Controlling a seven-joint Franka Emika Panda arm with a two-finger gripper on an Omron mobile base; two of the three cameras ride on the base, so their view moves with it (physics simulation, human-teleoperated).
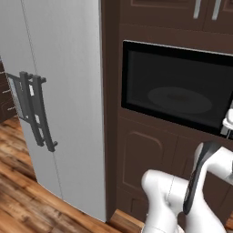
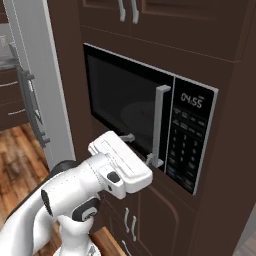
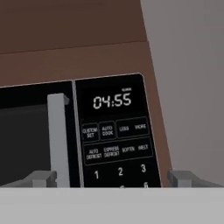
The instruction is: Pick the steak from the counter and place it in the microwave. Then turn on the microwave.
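Beside fridge (image 1: pixel 59 104): microwave (image 2: pixel 135 107), door apparently shut.
Steak: likely inside; dark glass hides it.
Keypad (image 3: pixel 116 144): right of handle (image 3: pixel 57 135).
Gripper (image 3: pixel 113 178): spread wide, empty; advance one fingertip squarely onto start button.

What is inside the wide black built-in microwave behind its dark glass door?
Through the microwave's shut door a round turntable shows dimly. The dark glass obscures whether any food lies on it.
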